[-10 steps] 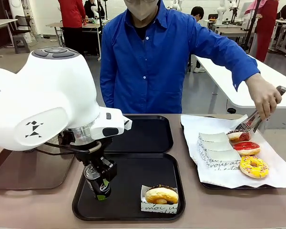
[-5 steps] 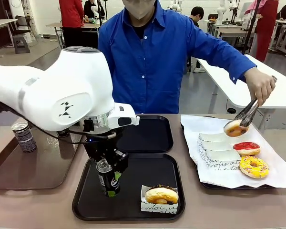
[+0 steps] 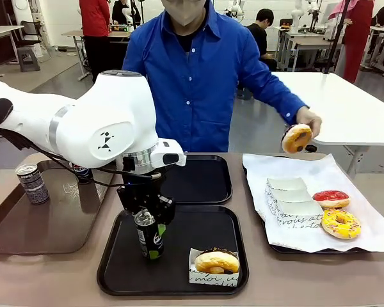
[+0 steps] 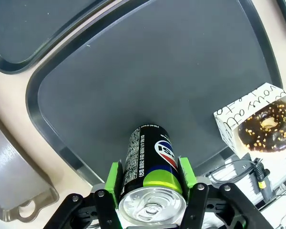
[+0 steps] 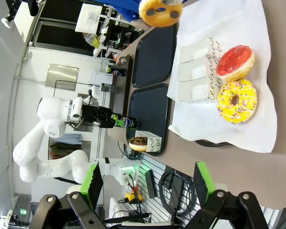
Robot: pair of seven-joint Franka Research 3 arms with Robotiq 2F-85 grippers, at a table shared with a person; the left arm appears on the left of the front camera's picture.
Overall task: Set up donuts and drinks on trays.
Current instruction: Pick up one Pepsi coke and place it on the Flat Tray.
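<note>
My left gripper [image 3: 149, 224] is shut on a black can with a green base [image 3: 152, 238], held slightly tilted at the left part of the near black tray [image 3: 233, 281]. Whether the can touches the tray I cannot tell. In the left wrist view the green pads [image 4: 116, 177] clamp the can [image 4: 150, 157]. A chocolate donut in a paper sleeve [image 3: 216, 262] lies at that tray's front right. The far black tray [image 3: 198, 182] holds nothing. My right gripper [image 5: 148, 183] stands open, high above the table's right end. The person holds a donut [image 3: 297, 137] in tongs above the paper-lined tray [image 3: 269, 246].
A red-iced donut [image 3: 331, 199], a yellow-iced donut [image 3: 340, 224] and several paper sleeves [image 3: 291, 201] lie on the lined tray. A grey can [image 3: 32, 183] stands on the brown tray [image 3: 25, 230] at the left, another can [image 3: 82, 173] behind my arm.
My left gripper carried the black can rightward over the near tray. The person lifted a donut off the lined tray with tongs and raised it.
</note>
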